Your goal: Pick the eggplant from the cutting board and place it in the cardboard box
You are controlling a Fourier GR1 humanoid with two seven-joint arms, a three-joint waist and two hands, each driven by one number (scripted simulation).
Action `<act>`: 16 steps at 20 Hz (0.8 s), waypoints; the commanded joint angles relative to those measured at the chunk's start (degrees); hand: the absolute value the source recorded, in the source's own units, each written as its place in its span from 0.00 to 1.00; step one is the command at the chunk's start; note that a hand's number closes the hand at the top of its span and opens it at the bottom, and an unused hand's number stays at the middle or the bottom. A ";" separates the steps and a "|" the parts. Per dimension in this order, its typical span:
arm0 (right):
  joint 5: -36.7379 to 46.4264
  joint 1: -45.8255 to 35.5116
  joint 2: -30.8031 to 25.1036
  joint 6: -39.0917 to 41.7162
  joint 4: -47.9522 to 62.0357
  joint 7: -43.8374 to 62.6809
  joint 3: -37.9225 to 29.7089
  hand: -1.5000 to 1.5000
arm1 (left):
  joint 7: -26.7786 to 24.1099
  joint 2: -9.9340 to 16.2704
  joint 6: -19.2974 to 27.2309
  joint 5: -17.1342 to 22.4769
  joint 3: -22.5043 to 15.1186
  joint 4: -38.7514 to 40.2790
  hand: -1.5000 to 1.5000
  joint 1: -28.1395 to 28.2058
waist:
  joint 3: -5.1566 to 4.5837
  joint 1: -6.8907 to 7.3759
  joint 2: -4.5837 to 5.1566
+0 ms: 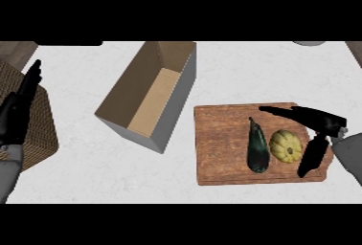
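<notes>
1. I see my right hand [320, 125] spread open above the cutting board [219, 167], holding nothing.
2. The eggplant [257, 148] lies on the board just left of its thumb, beside a yellow squash [286, 146].
3. The cardboard box [152, 91] sits further left.
4. My left hand [17, 112] rests open at the far left edge.

The table [233, 72] has a white top. On it lies a wooden cutting board [219, 143] at the right, and an open cardboard box [150, 93] stands just left of it, tilted. A brown woven basket stands at the left edge.
</notes>
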 commanded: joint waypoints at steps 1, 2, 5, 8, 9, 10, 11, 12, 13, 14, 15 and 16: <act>2.71 -1.10 1.80 0.25 1.72 1.78 2.03 0.00 | -0.08 -0.88 -0.44 2.02 2.00 4.15 0.50 7.14 | -1.72 0.19 0.69; 2.42 -3.63 1.88 1.71 2.14 2.67 1.64 0.00 | 0.57 -2.65 0.51 0.94 0.71 5.83 0.50 5.12 | -1.74 -0.34 0.89; 3.77 -3.22 2.34 0.80 2.79 -0.22 1.99 0.00 | 0.14 -2.18 0.11 0.74 1.31 4.75 0.50 6.87 | -1.69 -0.36 0.75; 2.83 -4.56 4.23 2.18 3.52 2.24 1.65 0.00 | -0.76 -2.66 -0.03 0.66 1.60 5.50 0.50 7.63 | -1.75 -0.52 0.76; 4.32 -2.90 5.30 -0.04 3.30 1.71 2.60 0.00 | 0.45 -3.78 1.08 0.06 1.13 4.48 0.50 7.24 | -1.70 -0.84 0.68; 4.00 -3.51 3.01 1.88 5.36 -0.88 1.66 0.00 | 1.61 -2.72 0.02 0.89 2.09 3.69 0.50 7.09 | -1.66 -0.40 0.77; 3.86 -4.55 5.10 1.83 3.80 1.59 2.12 0.00 | 0.27 -2.41 -0.10 0.54 2.69 6.79 0.50 5.33 | -1.75 -1.25 0.83; 3.92 -3.92 5.78 1.10 4.59 0.65 1.88 0.00 | 1.64 -2.75 -0.37 0.34 2.03 5.27 0.50 5.27 | -1.69 -1.15 0.76; 2.47 -5.44 5.25 2.26 3.73 1.18 0.25 0.00 | -0.08 -1.95 -1.06 0.77 2.85 5.01 0.50 6.70 | -1.74 -1.10 0.60; 3.40 -2.66 7.50 0.34 3.72 0.71 1.90 0.00 | -0.50 -3.17 0.20 0.00 2.28 4.59 0.50 8.46 | -1.72 -0.97 0.62; 3.70 -3.82 8.17 0.45 5.21 0.01 1.84 0.00 | 0.17 -3.15 -0.21 0.01 2.40 6.01 0.50 6.01 | -1.70 -1.06 0.91; 3.12 -2.32 5.53 2.04 3.43 -1.82 1.38 0.00 | -0.25 -2.98 -0.06 0.33 3.19 5.19 0.50 7.67 | -1.72 -1.45 0.60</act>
